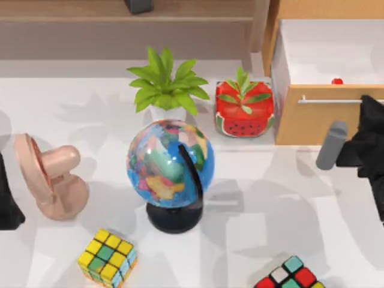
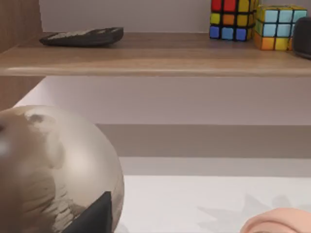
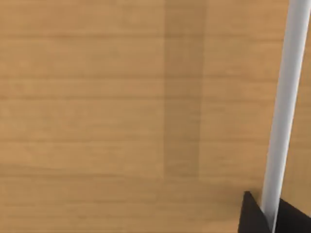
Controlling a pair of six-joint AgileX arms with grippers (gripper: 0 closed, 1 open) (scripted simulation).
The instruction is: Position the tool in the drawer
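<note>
The drawer [image 1: 312, 120] stands open at the back right, with a tan front, white inside and a thin silver bar handle [image 1: 330, 101]. A small red bit of the tool [image 1: 337, 81] peeks over the drawer's front from inside it. My right gripper [image 1: 367, 107] is at the right end of the handle. In the right wrist view the drawer front [image 3: 121, 111] is very close, and the gripper [image 3: 272, 216] has a black fingertip pressed against each side of the handle bar [image 3: 284, 107]. My left arm [image 1: 8, 207] is parked at the table's left edge.
A globe [image 1: 171, 165] stands mid-table, with a green plant [image 1: 165, 84] and a watermelon pot [image 1: 244, 111] behind it. A pink object [image 1: 54, 180] lies at the left. Rubik's cubes [image 1: 108, 257] [image 1: 289, 277] sit near the front. A shelf [image 2: 155, 53] holds a calculator and cubes.
</note>
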